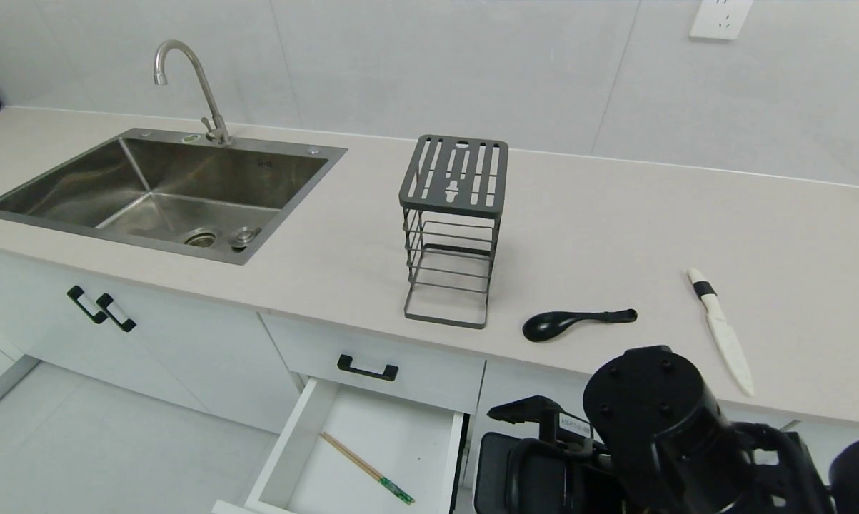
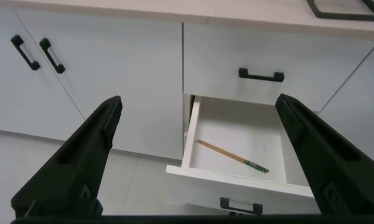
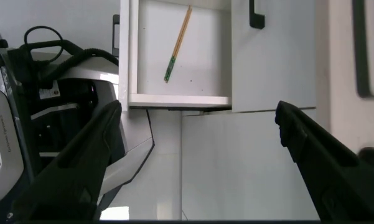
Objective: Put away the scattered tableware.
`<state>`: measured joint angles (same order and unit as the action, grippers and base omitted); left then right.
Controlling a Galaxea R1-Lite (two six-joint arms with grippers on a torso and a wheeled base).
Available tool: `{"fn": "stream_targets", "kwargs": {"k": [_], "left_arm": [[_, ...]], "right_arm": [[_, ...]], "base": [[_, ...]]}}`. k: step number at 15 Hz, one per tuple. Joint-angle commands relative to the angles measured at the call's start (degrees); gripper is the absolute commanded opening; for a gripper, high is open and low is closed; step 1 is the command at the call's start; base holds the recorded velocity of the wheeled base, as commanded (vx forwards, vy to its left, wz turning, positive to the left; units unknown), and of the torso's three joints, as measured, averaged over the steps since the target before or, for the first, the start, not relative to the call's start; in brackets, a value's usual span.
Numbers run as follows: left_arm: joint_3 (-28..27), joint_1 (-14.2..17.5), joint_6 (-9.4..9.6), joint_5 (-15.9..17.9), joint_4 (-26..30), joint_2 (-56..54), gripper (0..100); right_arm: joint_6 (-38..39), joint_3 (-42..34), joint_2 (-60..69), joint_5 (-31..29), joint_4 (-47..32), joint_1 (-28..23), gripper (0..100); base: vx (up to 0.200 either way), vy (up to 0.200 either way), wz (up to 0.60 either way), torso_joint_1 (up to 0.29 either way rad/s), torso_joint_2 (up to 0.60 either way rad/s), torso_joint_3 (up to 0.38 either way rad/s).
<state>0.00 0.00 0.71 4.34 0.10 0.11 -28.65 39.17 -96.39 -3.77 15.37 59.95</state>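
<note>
A black spoon (image 1: 579, 321) lies on the counter to the right of the grey wire rack (image 1: 452, 228). Farther right a white knife (image 1: 720, 332) lies near the counter's front edge. Below the counter a white drawer (image 1: 297, 442) stands pulled out, with a pair of wooden chopsticks (image 1: 367, 467) inside. My left gripper (image 2: 199, 102) is open in front of the drawer (image 2: 187, 143), looking at the chopsticks (image 2: 232, 155), nothing between its fingers. My right gripper (image 3: 198, 109) is also open and empty, low in front of the cabinets, with the drawer (image 3: 180, 99) and chopsticks (image 3: 177, 43) beyond it.
A steel sink (image 1: 161, 193) with a tap (image 1: 190, 86) takes up the counter's left side. Cabinet doors with black handles (image 1: 101, 308) are below it. A shut drawer with a black handle (image 1: 367, 369) sits just above the open one.
</note>
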Motion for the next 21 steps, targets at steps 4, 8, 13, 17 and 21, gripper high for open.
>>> {"fn": "stream_targets", "kwargs": {"k": [4,8,13,17,21], "left_arm": [[0.0,0.0,0.0,-0.03,-0.01,0.07,100],[0.0,0.0,0.0,-0.03,-0.01,0.07,100],[0.0,0.0,0.0,-0.03,-0.01,0.07,100],[0.0,0.0,0.0,-0.03,-0.01,0.07,100],[0.0,0.0,0.0,0.05,-0.1,0.07,100]], "right_arm": [[0.0,-0.32,-0.29,0.16,-0.08,-0.45,100],[-0.09,-0.14,-2.75,3.5,-0.34,-4.85,100],[-5.1,7.85,-9.34,3.33,-0.34,-11.35,100],[-4.31,4.43,-6.97,0.95,-0.61,-14.6,100],[-2.9,5.13,-7.14,0.34,-0.43,-18.64,100]], "base": [[0.0,0.0,0.0,0.303,-0.58,-0.276],[0.0,0.0,0.0,0.183,-0.36,-0.172],[0.0,0.0,0.0,0.0,0.0,0.0],[0.0,0.0,0.0,0.0,0.0,0.0],[0.0,0.0,0.0,0.0,0.0,0.0]]}}
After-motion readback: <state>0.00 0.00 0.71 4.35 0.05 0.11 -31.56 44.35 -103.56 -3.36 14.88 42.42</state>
